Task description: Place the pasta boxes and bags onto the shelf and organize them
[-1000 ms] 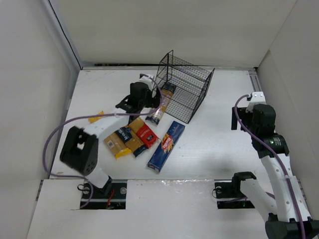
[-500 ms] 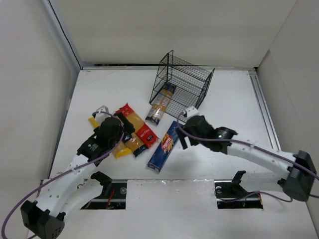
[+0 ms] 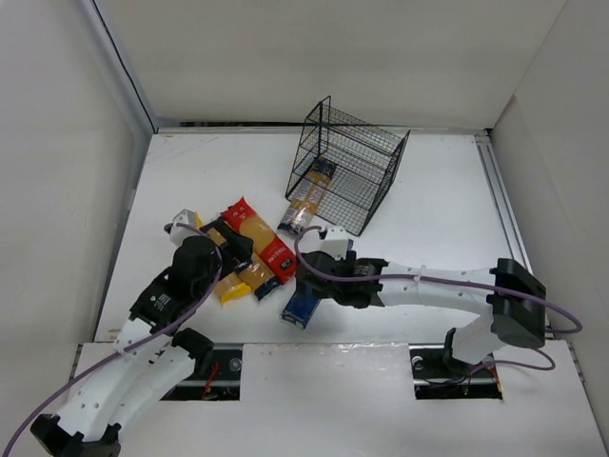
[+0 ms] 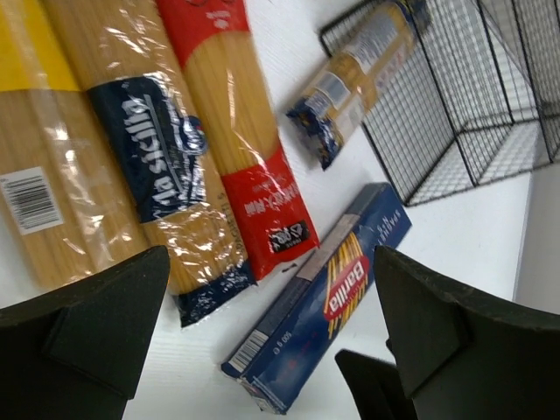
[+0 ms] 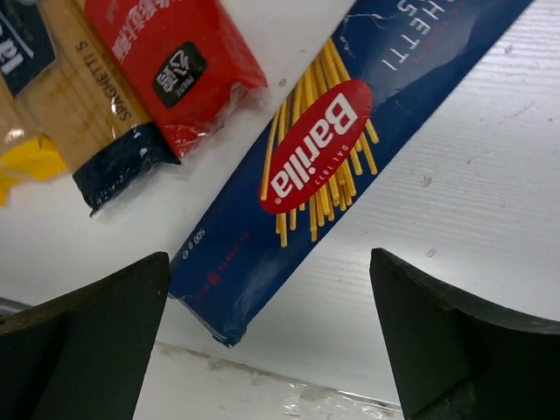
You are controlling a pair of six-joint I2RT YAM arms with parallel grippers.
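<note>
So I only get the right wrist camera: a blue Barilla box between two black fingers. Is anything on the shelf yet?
Observer: One spaghetti bag lies partly inside the shelf, its near end sticking out the open side.
Operator: And what's the other hand doing?
Observer: The left hand hovers open above the loose bags beside your box.

dark blue box (image 5: 350, 131) carries "barilla" in a red oval, with "500 g" printed near one end. yellow bag with dark blue label (image 4: 149, 162) reads "la sicilia", and "spaghetti" runs along its side
</note>
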